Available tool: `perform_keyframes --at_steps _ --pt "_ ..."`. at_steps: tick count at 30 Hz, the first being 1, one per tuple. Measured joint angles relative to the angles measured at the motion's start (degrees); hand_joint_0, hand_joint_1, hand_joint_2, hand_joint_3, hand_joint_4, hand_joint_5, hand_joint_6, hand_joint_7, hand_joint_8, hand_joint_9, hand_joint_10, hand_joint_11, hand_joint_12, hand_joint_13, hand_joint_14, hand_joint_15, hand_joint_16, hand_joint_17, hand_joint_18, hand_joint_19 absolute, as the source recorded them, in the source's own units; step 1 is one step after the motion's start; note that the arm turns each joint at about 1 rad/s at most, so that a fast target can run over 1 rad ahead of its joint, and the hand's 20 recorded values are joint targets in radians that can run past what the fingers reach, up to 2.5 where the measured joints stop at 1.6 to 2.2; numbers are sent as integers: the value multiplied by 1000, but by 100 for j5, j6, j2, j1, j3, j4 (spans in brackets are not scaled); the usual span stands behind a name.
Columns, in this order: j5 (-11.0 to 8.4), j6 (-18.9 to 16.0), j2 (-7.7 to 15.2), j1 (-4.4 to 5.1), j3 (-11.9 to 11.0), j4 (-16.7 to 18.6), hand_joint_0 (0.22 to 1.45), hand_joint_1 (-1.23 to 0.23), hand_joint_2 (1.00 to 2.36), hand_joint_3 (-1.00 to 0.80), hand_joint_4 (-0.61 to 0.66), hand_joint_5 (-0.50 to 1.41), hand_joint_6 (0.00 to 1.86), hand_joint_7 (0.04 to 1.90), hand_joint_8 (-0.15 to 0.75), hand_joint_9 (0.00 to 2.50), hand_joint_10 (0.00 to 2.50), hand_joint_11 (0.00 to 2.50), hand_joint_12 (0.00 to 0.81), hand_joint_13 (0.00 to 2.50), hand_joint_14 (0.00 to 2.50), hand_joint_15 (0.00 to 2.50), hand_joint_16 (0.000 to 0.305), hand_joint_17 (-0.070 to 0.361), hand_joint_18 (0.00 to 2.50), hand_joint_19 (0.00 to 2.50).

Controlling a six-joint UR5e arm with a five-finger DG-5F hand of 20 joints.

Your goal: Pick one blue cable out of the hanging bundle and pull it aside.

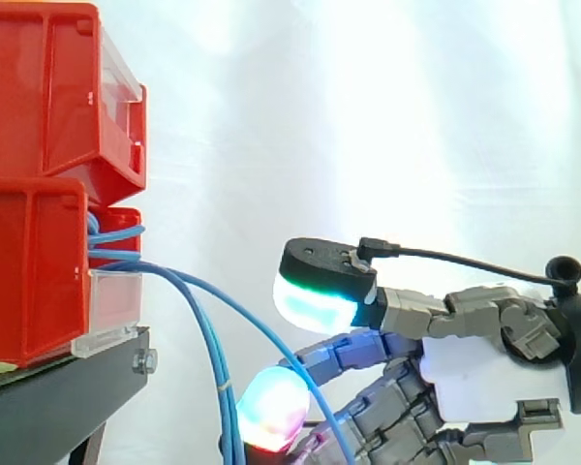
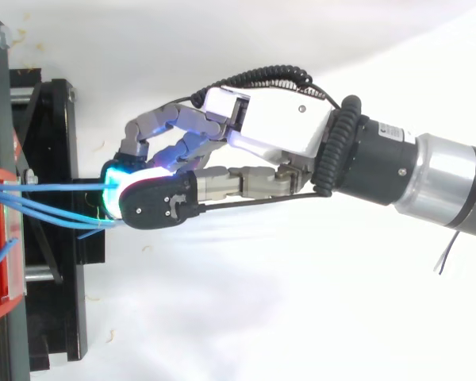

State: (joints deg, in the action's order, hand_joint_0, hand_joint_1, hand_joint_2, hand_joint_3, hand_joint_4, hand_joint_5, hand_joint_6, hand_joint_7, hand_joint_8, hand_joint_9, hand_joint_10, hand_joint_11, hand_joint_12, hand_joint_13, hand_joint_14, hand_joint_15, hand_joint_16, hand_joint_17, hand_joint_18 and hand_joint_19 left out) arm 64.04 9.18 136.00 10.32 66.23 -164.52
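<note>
Plainly, the blue cable [image 1: 263, 331] nearest the robot hand [image 1: 476, 380] arcs out from between the red bins [image 1: 39, 107] and drops past the hand's front, set a little apart from the rest of the hanging bundle [image 1: 216, 368]. The robot hand reaches in low from the right, level with that strand; whether it actually grips it I cannot tell. The likely trouble is that a sideways pull drags a second strand along, since they run close together. The cable could also slip free if the hold is loose, and a hard tug might shift the bins. Counted: at least three blue strands, two stacked red bins, one black stand [image 1: 48, 412], one robot hand.
</note>
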Motion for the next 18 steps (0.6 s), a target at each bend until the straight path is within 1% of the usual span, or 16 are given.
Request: perform_keyframes --at_steps 1,3,8,13,18 --pt "1 -16 -1 -4 -27 -50 549 -491 1010 -384 183 -180 781 1028 328 788 16 562 378 717 16 428 58 130 777 548" --pt "0 -39 -3 -11 -95 -161 565 -569 1014 -320 200 -192 827 1023 326 789 16 568 372 727 15 433 57 128 782 545" --pt "9 -61 -4 -29 -260 -357 569 -591 1016 -275 212 -199 854 1060 323 788 16 574 368 729 15 436 57 127 788 534" --pt "12 -83 -5 -37 -310 -400 584 -626 1018 -255 222 -201 894 1059 318 786 14 583 364 735 15 433 56 125 797 517" --pt "8 -164 -11 -21 -381 -420 598 -656 1023 -164 190 -189 923 1090 320 822 15 626 359 746 15 430 55 123 806 507"
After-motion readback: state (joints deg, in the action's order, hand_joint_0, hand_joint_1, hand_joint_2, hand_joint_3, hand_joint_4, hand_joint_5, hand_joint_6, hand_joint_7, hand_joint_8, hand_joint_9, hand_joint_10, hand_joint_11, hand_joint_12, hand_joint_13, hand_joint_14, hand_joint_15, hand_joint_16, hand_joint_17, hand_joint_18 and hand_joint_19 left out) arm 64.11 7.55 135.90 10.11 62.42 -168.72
